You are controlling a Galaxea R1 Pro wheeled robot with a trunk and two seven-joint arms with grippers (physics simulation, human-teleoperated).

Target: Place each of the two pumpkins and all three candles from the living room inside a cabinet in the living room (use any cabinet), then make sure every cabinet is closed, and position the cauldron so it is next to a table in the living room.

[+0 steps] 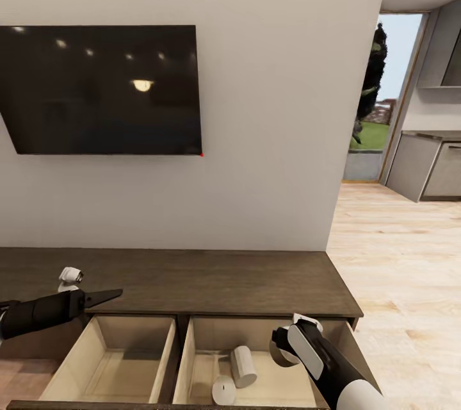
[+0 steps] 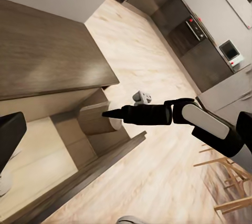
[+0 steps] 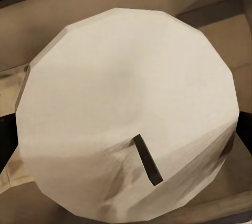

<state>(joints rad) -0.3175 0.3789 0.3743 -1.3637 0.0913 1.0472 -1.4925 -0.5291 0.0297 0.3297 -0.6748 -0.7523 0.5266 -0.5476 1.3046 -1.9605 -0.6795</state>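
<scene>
Low in the head view, the right gripper (image 1: 282,347) hangs over the right-hand open drawer of the cabinet (image 1: 192,282), clasping a pale candle (image 1: 279,352) between its jaws, with two more candles (image 1: 242,366) lying just beyond them on the drawer floor. From the left wrist, the left gripper (image 2: 113,113) shows its jaws wide open with nothing between them above the open drawers. Seen from the right wrist, the held candle (image 3: 126,113), wick (image 3: 148,160) included, sits squarely between the jaws over beige drawer bottom, so I judge the third candle is being stowed: next, part the jaws, withdraw, and push both drawers shut.

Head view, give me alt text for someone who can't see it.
The right gripper holds a white candle over the right open drawer of a dark wooden cabinet, where two candles already lie. The left gripper hovers by the empty left drawer, under a wall-mounted TV.
</scene>
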